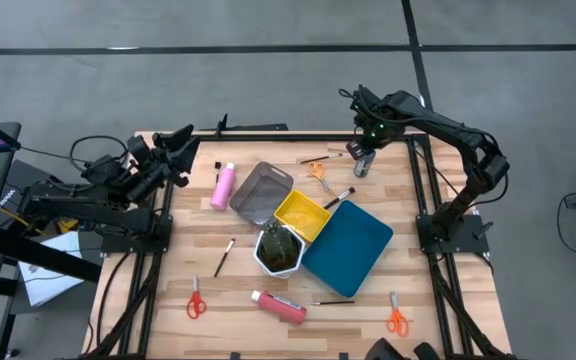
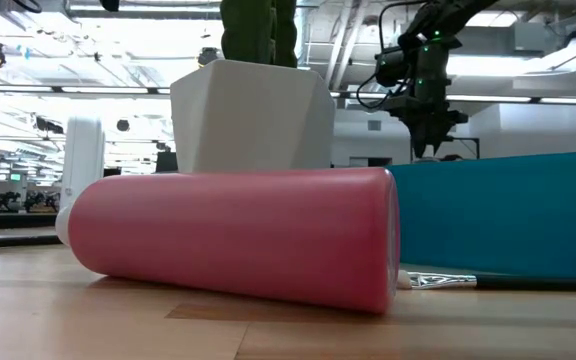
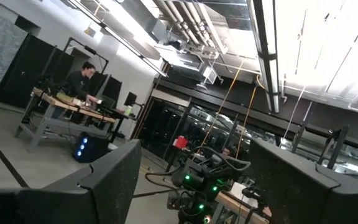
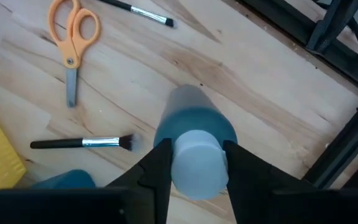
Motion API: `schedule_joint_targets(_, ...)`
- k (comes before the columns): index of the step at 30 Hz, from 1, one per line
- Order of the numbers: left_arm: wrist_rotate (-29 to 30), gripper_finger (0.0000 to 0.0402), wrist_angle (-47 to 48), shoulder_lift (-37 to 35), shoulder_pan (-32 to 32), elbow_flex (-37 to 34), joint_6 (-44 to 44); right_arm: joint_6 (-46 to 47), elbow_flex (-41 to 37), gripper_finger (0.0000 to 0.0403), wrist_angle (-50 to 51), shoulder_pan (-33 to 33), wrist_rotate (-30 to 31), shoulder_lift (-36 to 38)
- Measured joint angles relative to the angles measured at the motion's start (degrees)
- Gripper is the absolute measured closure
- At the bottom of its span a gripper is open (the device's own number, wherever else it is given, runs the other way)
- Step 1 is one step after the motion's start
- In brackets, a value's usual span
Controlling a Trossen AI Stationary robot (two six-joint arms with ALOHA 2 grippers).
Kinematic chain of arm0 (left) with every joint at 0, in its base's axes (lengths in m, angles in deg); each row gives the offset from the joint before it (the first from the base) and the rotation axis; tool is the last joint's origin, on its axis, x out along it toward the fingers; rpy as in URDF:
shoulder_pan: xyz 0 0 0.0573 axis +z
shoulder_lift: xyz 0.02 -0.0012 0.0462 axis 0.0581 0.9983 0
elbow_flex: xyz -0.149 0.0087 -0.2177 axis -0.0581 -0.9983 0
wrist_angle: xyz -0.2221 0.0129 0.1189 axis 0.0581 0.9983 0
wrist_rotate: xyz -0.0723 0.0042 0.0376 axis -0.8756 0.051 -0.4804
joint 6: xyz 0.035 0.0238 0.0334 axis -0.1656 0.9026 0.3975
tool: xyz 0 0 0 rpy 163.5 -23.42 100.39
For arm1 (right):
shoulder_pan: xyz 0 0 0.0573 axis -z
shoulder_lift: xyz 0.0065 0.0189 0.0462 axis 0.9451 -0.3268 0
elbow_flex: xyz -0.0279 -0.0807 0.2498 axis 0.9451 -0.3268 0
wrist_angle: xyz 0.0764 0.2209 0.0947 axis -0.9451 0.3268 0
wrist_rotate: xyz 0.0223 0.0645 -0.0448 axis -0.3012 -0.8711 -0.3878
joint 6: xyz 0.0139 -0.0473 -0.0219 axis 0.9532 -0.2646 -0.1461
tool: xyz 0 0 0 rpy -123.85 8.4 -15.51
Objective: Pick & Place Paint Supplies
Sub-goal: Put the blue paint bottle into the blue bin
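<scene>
The right gripper (image 4: 194, 163) stands at the table's far right part, its fingers (image 4: 156, 167) narrowed on either side of the white cap of the small grey bottle (image 4: 194, 134), touching or all but touching it; whether the bottle is gripped firmly cannot be told. The bottle points up toward the wrist camera, its base on the table (image 4: 253, 99). Near it lie orange scissors (image 4: 72, 37), a brush (image 4: 82, 143) just beside the bottle, and a second brush (image 4: 138, 12) farther off. The left gripper (image 1: 180, 148) waits wide open and empty over the table's far left corner, aimed out into the room. In the high view, a pink bottle (image 1: 224, 185) lies left of the grey tray (image 1: 253, 195); the yellow tray (image 1: 303, 213), the blue tray (image 1: 353, 248) and the white pot (image 1: 278, 250) crowd the middle. Toward the near edge lie another pink bottle (image 1: 280, 306), red scissors (image 1: 196, 302), more orange scissors (image 1: 397, 318) and two brushes (image 1: 225, 256) (image 1: 333, 302). The wooden table sits on a grey floor. In the room beyond, a person (image 3: 82, 78) bends at a workbench under bright ceiling lights.
</scene>
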State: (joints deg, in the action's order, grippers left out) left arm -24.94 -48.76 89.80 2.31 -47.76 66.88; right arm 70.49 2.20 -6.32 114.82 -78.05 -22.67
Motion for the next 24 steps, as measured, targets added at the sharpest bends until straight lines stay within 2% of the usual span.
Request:
schedule_joint_targets(9, -0.07, 0.0108, 0.0, 0.0, -0.02, 0.0, 0.0, -0.46, -0.06, 0.0289, 4.13, 0.52, 0.02, 1.9)
schedule_joint_targets(19, -0.55, 0.0108, 0.47, -0.02, 0.0, 0.0, -1.23, 3.01, -0.04, 0.0289, 8.31, 0.35, -1.41, 10.74)
schedule_joint_targets(24, -0.54, 0.0108, 1.08, 0.0, 0.0, -0.02, -1.27, 6.86, -0.04, 0.0289, 11.01, -2.15, -1.8, 15.07)
